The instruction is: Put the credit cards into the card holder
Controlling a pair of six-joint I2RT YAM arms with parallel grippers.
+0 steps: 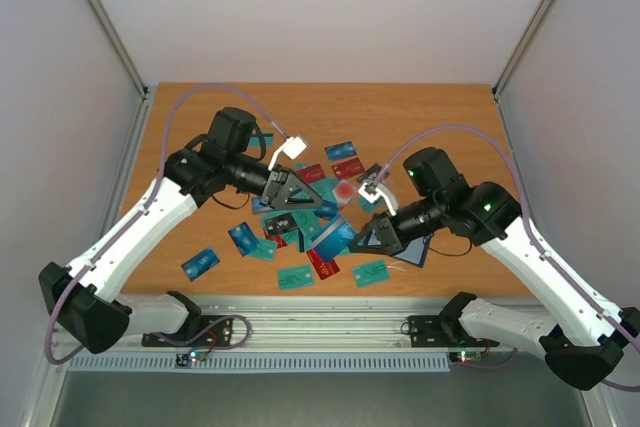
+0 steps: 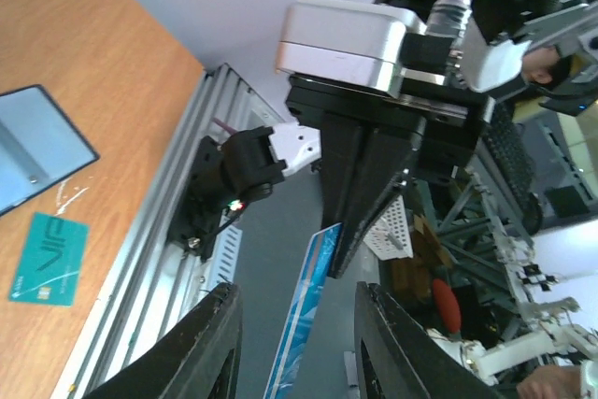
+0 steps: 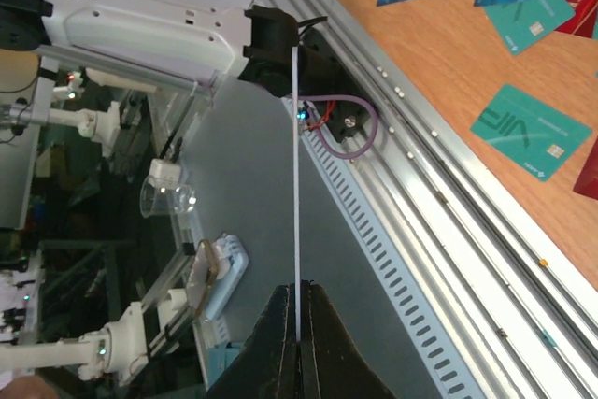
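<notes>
Mid-frame is crowded: left gripper (image 1: 312, 199) and right gripper (image 1: 356, 243) face each other over the scattered credit cards (image 1: 333, 237). Open table (image 1: 420, 112) wood runs along the top edge and upper corners.

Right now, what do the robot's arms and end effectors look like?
The left arm and right arm have white links, black joints and black bases. A lavender cable loops along each. The left end effector and right end effector are black with tapering fingers; a white camera box sits at each wrist.

left gripper (image 1: 316, 202) | jaws apart | right gripper (image 3: 299, 322) | jaws clamped on card (image 3: 297, 184)
</notes>
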